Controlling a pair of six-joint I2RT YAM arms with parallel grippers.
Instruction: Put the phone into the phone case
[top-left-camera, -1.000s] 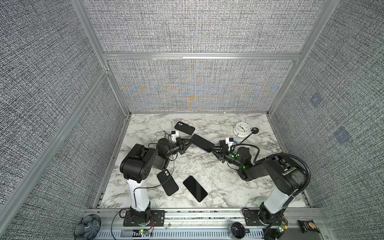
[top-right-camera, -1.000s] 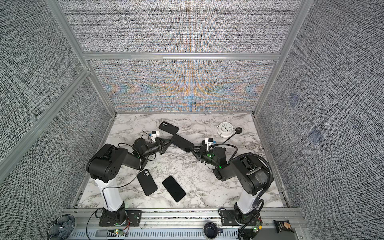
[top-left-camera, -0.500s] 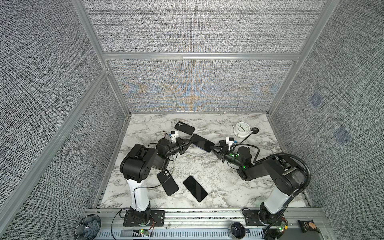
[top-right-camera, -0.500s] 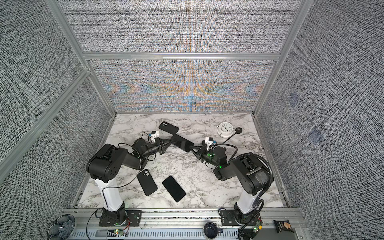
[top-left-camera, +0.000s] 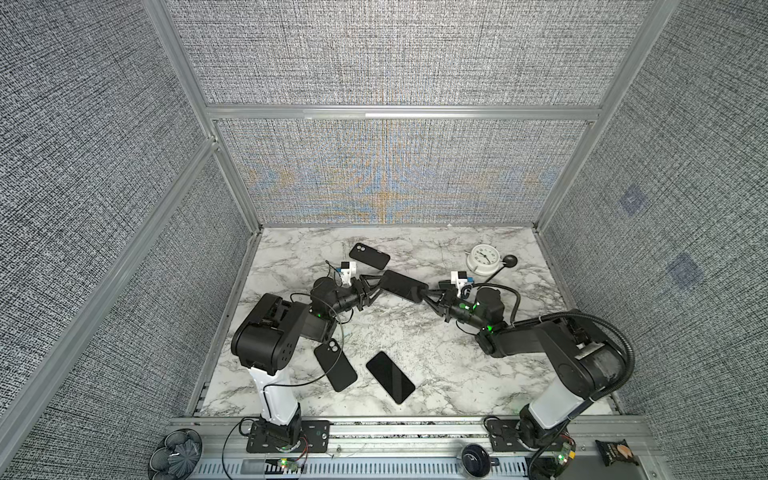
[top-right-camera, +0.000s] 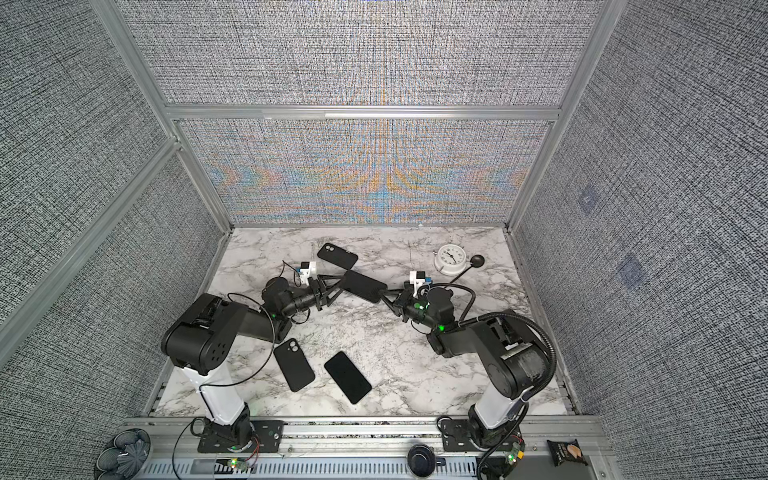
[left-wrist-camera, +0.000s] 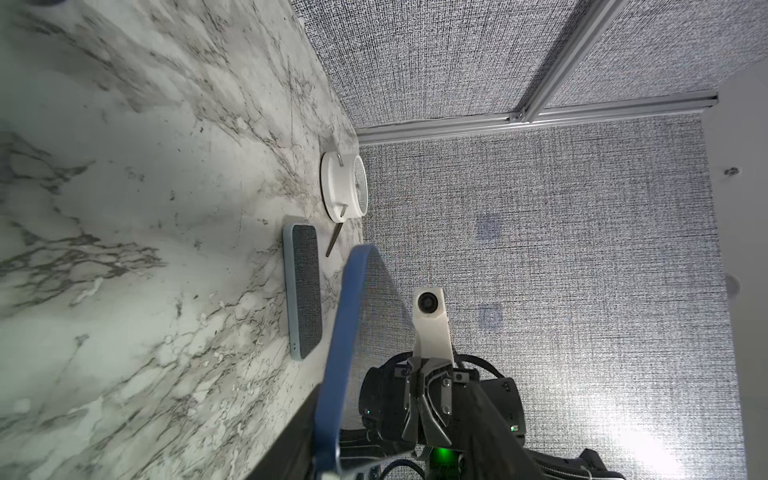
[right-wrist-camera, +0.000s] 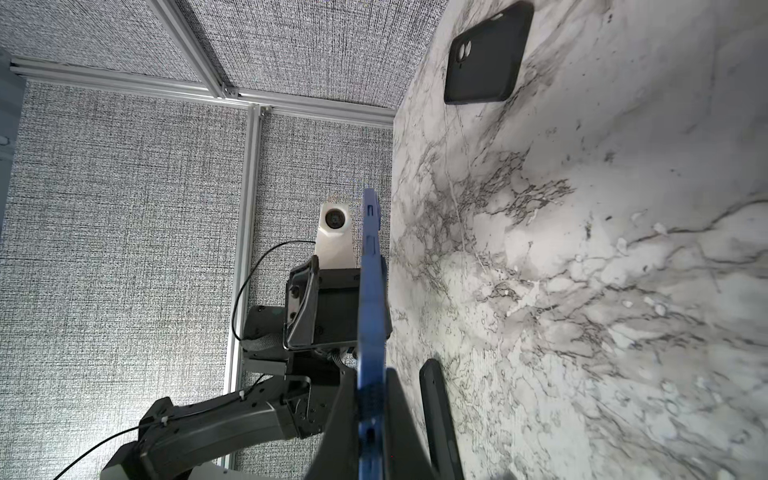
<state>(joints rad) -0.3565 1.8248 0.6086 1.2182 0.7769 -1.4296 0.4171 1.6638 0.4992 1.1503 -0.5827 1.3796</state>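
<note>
Phone (top-left-camera: 405, 284) in the air between both arms.
On your left, the left gripper (top-left-camera: 380, 286) stands with fingers spread at one end of the blue-edged phone. You cannot tell whether they touch it. The right gripper (top-left-camera: 427, 293) pinches the other end, lifted off the marble table (top-left-camera: 415, 332). You'll find the rear case (top-left-camera: 369, 255) behind it and the front case (top-left-camera: 335, 365) nearer the rail.

- bench (top-left-camera: 457, 374): smooth marble-patterned top, faint sheen
- walls (top-left-camera: 395, 54): coarse woven grey cloth
- frame rails (top-left-camera: 399, 113): brushed metal
- blue-edged phone (left-wrist-camera: 337, 365): matt rim, mirror-glossy face
- clock (top-left-camera: 482, 259): white plastic
- near phone case (top-left-camera: 335, 364): matt black
</note>
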